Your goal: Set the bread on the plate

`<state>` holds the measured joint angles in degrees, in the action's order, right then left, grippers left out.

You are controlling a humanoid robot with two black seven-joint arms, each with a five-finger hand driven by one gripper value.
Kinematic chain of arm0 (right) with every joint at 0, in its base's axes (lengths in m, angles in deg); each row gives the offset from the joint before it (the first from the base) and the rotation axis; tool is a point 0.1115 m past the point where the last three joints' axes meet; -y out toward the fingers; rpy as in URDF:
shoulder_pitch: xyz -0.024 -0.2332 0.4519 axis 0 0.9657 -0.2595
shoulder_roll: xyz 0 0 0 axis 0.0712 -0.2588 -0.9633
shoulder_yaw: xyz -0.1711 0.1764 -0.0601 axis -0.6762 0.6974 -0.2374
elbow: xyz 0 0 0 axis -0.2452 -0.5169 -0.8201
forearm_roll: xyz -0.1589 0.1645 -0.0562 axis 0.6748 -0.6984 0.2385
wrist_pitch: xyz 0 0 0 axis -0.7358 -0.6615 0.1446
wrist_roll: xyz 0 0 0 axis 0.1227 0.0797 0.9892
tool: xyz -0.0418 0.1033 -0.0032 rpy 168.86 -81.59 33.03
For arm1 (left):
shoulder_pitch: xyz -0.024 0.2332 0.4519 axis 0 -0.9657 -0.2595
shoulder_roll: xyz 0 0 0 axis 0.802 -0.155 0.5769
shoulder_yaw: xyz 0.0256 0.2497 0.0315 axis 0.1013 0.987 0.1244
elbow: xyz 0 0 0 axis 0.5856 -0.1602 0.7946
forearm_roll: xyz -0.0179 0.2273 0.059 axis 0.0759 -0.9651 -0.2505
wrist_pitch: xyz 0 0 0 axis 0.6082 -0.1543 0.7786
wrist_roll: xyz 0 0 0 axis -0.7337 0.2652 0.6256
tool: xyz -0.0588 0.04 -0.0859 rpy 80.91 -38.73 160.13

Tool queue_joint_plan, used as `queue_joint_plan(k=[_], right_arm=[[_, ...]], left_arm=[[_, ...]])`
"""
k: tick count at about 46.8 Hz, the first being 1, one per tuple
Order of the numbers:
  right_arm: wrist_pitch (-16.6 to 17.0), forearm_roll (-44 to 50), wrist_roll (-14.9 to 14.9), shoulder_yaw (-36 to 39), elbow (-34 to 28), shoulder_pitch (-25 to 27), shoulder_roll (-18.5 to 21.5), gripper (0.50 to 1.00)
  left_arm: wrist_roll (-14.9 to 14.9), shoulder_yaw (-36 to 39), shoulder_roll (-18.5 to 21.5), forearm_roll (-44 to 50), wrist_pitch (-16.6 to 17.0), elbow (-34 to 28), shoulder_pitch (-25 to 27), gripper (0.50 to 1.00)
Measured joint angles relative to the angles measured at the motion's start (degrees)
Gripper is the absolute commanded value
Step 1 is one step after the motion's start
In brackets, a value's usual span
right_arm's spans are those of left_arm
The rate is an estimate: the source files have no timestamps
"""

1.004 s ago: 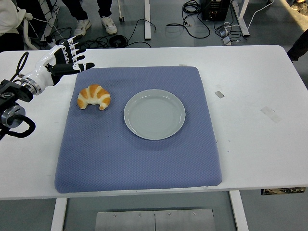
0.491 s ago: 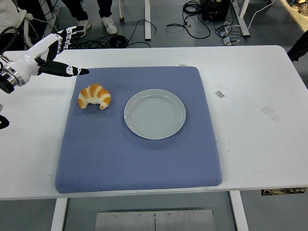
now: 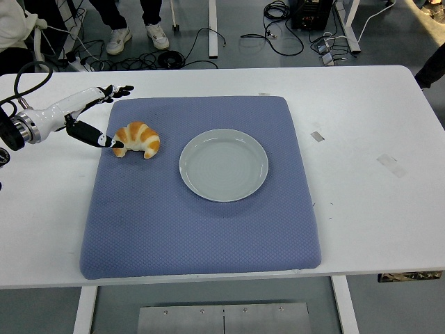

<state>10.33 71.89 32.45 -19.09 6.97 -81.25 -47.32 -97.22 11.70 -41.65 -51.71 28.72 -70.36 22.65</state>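
Our left hand [image 3: 87, 115] comes in from the left edge of the frame, in the upper left part, and it is open: the fingers [image 3: 118, 90] are stretched out flat toward the upper right, and the thumb [image 3: 97, 136] points down and to the right. We see that the tip of the thumb reaches the left end of the croissant [image 3: 136, 140], touching it or almost touching it; we cannot tell which. The hand holds nothing.

We find the croissant lying on the blue mat [image 3: 198, 223], in the upper left part of the mat, with its two ends turned toward the bottom of the frame. It is to the left of the grey plate [image 3: 223, 165] and a little apart from it, not touching the rim. The plate sits on the mat, slightly above the middle of the frame, and has nothing on it.

We see the mat lying on the white table [image 3: 368, 160]. Above the table, at the top of the frame, the floor shows with black cables [image 3: 201, 38] and the shoes of a person [image 3: 135, 35].
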Motion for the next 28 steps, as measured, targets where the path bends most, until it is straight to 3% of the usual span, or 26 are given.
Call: queue_joint_plan(k=[7, 28], right_arm=[[0.00, 0.00, 0.01, 0.00, 0.00, -0.01, 0.00, 1.000], [0.00, 0.00, 0.00, 0.00, 0.02, 0.00, 0.00, 1.000]], left_arm=[[-0.03, 0.25, -3.83, -0.56, 0.89, 3.99, 0.19, 0.978], [-0.03, 3.56, -6.68, -0.55, 2.02, 8.44, -0.03, 0.978]])
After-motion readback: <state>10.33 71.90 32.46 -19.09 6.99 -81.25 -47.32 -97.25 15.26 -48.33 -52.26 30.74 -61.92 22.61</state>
